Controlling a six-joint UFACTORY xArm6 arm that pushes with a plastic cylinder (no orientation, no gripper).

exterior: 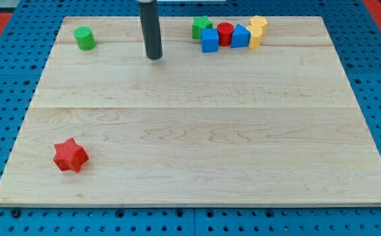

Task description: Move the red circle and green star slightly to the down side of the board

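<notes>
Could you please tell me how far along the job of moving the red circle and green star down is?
Nothing looks done: the red circle and green star sit in the cluster at the view's top. My tip rests to the view's left of the green star, touching neither. Both pushes down remain.

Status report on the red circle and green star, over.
My tip left of the cluster, touching nothing. Red circle and green star at top edge. Blue blocks right beside them.

rod: dark grey | straight cylinder | my tip (pixel 154 57): blunt
</notes>
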